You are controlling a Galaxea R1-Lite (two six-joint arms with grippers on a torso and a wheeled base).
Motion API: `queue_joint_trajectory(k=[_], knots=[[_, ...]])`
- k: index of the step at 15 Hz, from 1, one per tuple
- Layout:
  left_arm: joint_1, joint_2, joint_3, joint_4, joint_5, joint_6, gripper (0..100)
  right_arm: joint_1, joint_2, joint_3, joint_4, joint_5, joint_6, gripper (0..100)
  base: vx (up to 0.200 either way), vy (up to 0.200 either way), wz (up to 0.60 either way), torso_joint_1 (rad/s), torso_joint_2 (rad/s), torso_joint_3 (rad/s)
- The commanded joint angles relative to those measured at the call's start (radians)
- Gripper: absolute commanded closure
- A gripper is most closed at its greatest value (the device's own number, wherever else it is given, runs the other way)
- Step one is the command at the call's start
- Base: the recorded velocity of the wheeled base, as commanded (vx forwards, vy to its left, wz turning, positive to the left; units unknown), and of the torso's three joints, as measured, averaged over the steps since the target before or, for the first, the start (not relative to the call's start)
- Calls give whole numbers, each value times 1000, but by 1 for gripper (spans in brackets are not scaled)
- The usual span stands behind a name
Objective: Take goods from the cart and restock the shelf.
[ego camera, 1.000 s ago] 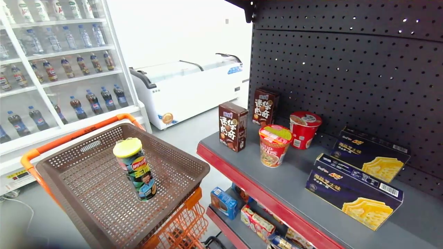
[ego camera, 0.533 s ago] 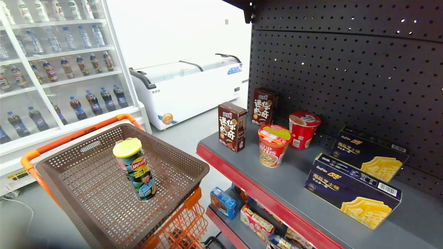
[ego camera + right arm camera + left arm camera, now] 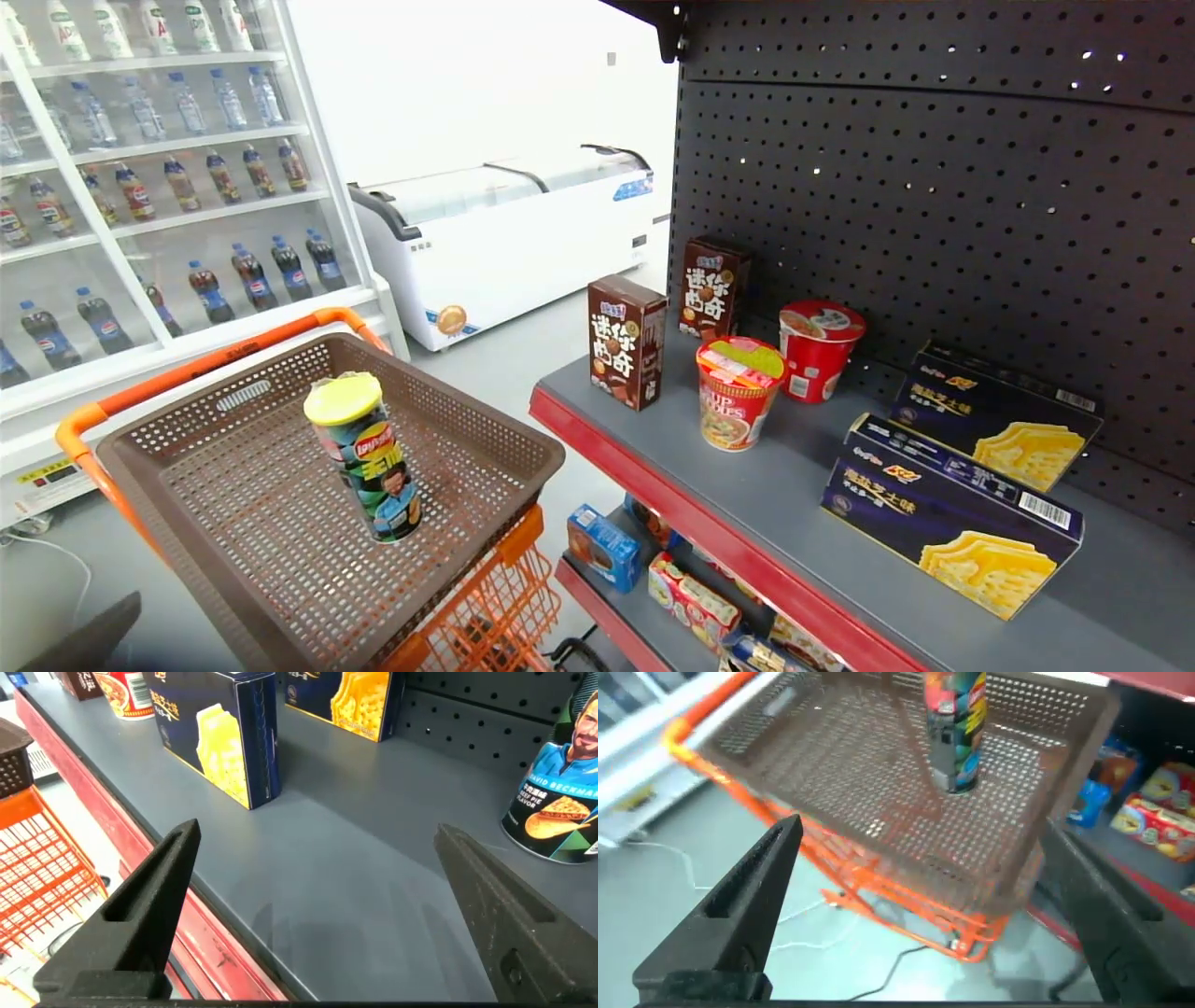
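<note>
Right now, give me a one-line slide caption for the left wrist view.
Open left gripper facing the brown cart basket, where one can stands upright.

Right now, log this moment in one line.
chip can upright in cart basket | left gripper jaws open, facing it | right gripper jaws open over shelf

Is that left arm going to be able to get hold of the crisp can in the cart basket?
Probably yes. The left gripper is open and faces the can, which stands upright and alone in the basket. Nothing lies between them, though the gripper must clear the basket's rim.
</note>
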Motion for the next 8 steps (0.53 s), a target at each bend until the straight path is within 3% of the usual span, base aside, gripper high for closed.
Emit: queue_joint_trajectory(k=[1,3,6,8], knots=[[107,419,-18,-224,-191,-16,0,0,0,0,-1,0,0,0,0,0,0,0,0,0],[116,560,-37,-318,-254,-14,0,0,0,0,-1,0,0,0,0,0,0,0,0,0],[106,777,-86,-455,-268,38,0,0,0,0,-1,0,0,0,0,0,0,0,0,0],[83,841,-84,-490,-280,43,0,0,0,0,-1,0,0,0,0,0,0,0,0,0]])
